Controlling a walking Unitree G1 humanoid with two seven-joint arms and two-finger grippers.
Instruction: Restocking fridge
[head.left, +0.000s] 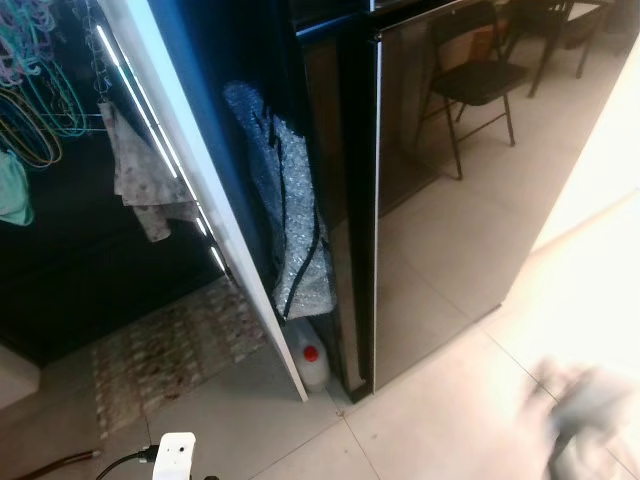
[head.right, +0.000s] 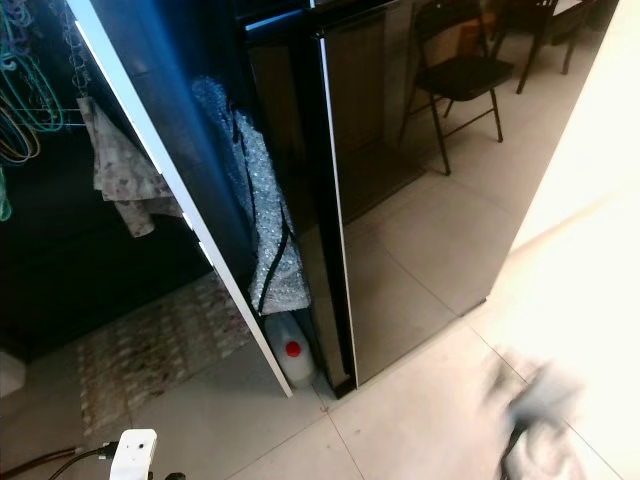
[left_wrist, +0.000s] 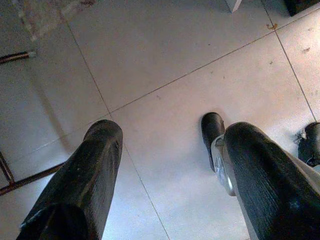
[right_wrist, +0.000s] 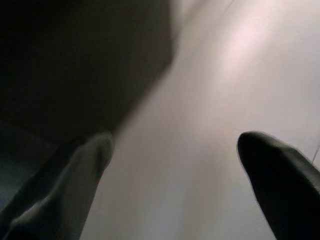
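Fridge (head.left: 420, 180): tall, dark, glossy, standing on the tiled floor (head.left: 460, 400). Its doors look closed from here; the front mirrors a folding chair and pale tiles. No groceries or stock items can be made out in any view.

A silvery quilted bag (head.left: 290, 230) hangs or leans in the narrow gap beside the fridge, between it and a white-edged panel (head.left: 190, 170). That looks like spare-space storage. A plastic jug with a red cap (head.left: 311, 358) stands on the floor in the same gap, under the bag. Further left a cloth (head.left: 145, 185) hangs, with hangers (head.left: 35, 100) above and a patterned mat (head.left: 170, 345) on the floor. The white piece with a cable (head.left: 175, 455) at the near edge is part of the robot's own left arm.

Left end effector (left_wrist: 170, 175): fingers spread wide, nothing between them. It points down at bare tile, with the robot's feet beyond, so the arm looks idle.

Right end effector (right_wrist: 175, 170): also spread, empty, aimed at pale floor next to a dark surface. It is a blur low on the right in the head view (head.left: 585, 410), so probably in motion.

With both empty and the door shut, this could fit either arriving at the fridge or being done with it.
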